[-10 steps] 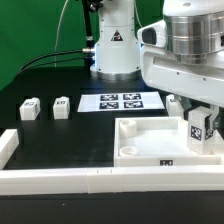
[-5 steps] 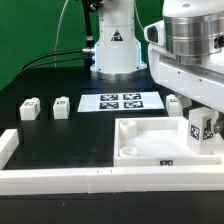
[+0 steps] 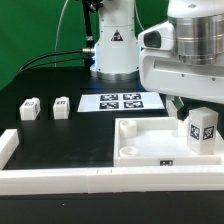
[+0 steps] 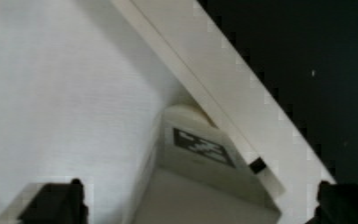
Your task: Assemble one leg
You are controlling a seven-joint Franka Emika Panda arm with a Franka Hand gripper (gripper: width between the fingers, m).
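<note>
The leg (image 3: 203,128), a small white block with a black-and-white tag facing the camera, stands upright in the tray piece's (image 3: 140,150) corner on the exterior view's right. My gripper (image 3: 197,106) hangs just above it, open, with the leg loose between the fingers. In the wrist view the leg (image 4: 202,145) lies between my fingers (image 4: 197,205), next to the tray's slanting wall (image 4: 190,60). Both dark fingertips (image 4: 53,201) stand wide apart at the picture's edges.
Two more small tagged blocks (image 3: 30,108) (image 3: 61,105) stand at the exterior view's left. The marker board (image 3: 122,101) lies behind the tray, before the robot base (image 3: 113,50). Long white border bars (image 3: 60,181) run along the front and left.
My gripper has let go of the leg. The leg stays standing in the tray's corner.
</note>
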